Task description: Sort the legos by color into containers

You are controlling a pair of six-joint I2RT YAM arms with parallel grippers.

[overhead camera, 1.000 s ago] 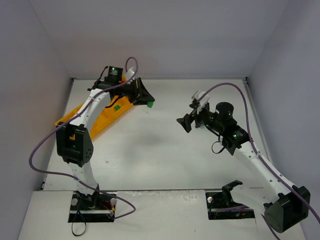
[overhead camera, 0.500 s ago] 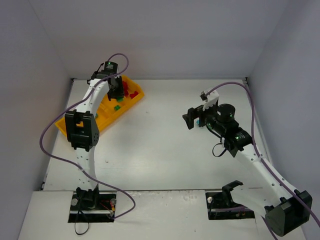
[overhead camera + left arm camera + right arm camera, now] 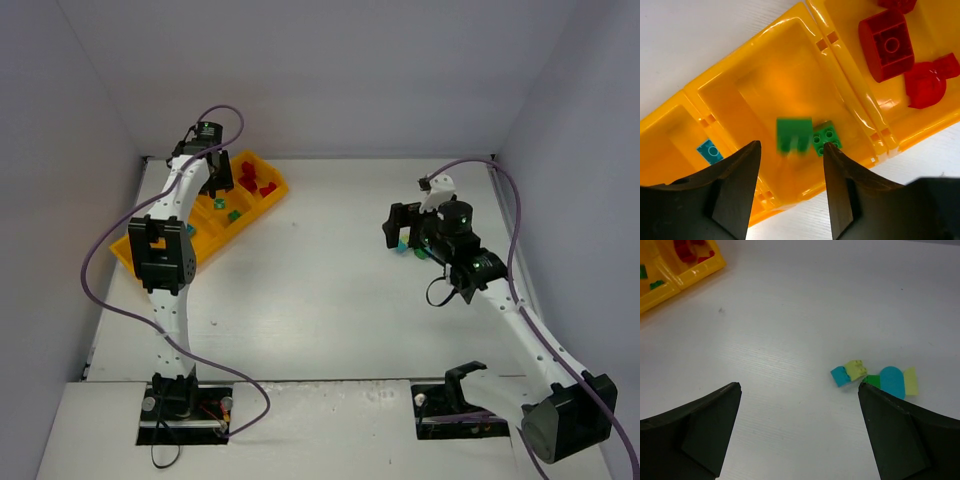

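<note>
Legos [image 3: 871, 381], unsorted lot: five small pieces in blue, yellow-green and green. They touch one another in a short row on the desk [image 3: 300, 300], well to the right of the tray [image 3: 272, 196].

Right tool [image 3: 799, 390]: hovers just beside that row, on the side toward the tray. Jaws at full spread, nothing held.

Tray, nearest compartment: mostly hidden behind the left arm, so its contents cannot be told.

Tray, second compartment: one blue brick [image 3: 710, 151].

Tray, third compartment: one green brick [image 3: 826, 137] at rest. A second green piece [image 3: 794, 134] is blurred and is apparently dropping in.

Left tool [image 3: 792, 150]: directly over the third compartment, jaws partly apart, gripping nothing. The blurred piece is clear of both fingers.

Tray, farthest compartment: red pieces [image 3: 887, 45], one of them rounded.

Handling note, as a judgement: the green drop looks all but done, so the left tool should lift straight up, clear of the tray walls. The right tool's pick is harder because the row is packed tight. It is best to take an end piece, such as the blue one nearest the tray. Descend vertically with the fingers straddling that piece alone, then close slowly so the neighbours are not scattered.
</note>
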